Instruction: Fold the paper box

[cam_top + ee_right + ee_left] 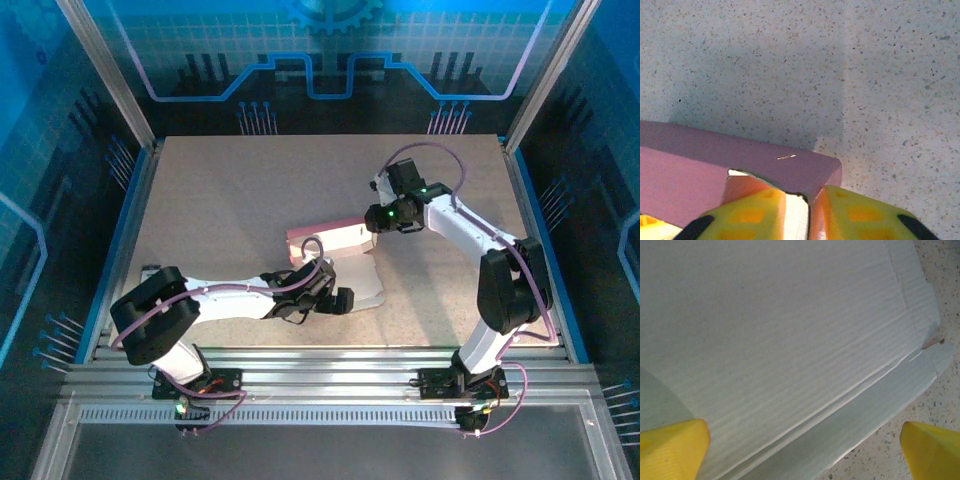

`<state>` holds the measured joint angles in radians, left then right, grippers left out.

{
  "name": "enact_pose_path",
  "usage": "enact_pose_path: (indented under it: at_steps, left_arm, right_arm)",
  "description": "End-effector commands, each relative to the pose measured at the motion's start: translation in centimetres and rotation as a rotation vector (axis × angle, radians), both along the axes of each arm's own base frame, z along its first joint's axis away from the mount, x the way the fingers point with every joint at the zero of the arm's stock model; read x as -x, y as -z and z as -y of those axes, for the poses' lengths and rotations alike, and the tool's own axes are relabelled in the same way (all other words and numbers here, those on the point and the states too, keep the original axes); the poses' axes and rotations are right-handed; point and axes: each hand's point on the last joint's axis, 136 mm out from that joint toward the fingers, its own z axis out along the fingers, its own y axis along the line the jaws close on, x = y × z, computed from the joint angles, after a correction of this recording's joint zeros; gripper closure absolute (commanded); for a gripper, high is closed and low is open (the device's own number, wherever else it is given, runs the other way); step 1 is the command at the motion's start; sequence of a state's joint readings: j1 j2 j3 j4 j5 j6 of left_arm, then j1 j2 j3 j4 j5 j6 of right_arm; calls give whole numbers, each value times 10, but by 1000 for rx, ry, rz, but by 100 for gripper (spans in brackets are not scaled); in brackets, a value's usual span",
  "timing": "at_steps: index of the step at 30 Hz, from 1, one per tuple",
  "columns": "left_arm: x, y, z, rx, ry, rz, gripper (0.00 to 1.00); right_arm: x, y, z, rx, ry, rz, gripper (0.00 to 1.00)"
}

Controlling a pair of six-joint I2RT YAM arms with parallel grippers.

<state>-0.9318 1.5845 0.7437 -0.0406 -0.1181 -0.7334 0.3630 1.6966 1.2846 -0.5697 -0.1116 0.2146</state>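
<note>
on your left, the left gripper (341, 298) lies low over the near part of the paper box (325, 241), its jaws spread wide and holding nothing. in the left wrist view one yellow fingertip (675, 447) sits over the pale inner face of the paper box (790, 340) and the other hangs past the card's edge, above the speckled table (945, 405). that looks like a hold-down, so the base panel stays flat while the other arm works.

in the middle of the table (220, 200), the box is half formed: a pink wall stands up along the far side, and a whitish, ribbed panel with a creased flap lies flat toward you.

on your right, the right gripper (372, 218) meets the wall's right end. up close, the right gripper (805, 210) has its jaws nearly together, still closing around the pink corner (805, 170), probably to raise or turn that end.
</note>
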Motion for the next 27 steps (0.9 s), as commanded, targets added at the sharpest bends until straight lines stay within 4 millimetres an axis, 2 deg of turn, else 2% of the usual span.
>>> enact_pose_path:
  at_steps: [1,15,21,27]
  left_arm:
    - [12,18,-8,-52,-6,-62,1]
    - [13,21,-8,-54,-9,-76,1]
    - [13,23,-7,-53,-7,-80,1]
    - [13,24,-5,-53,-5,-82,1]
  right_arm:
    - [8,3,-1,45,-20,-2,79]
    - [26,-7,-3,159,-90,25,99]
    - [33,-18,-15,100,-135,-3,100]
    - [33,-21,-19,89,-146,-21,100]
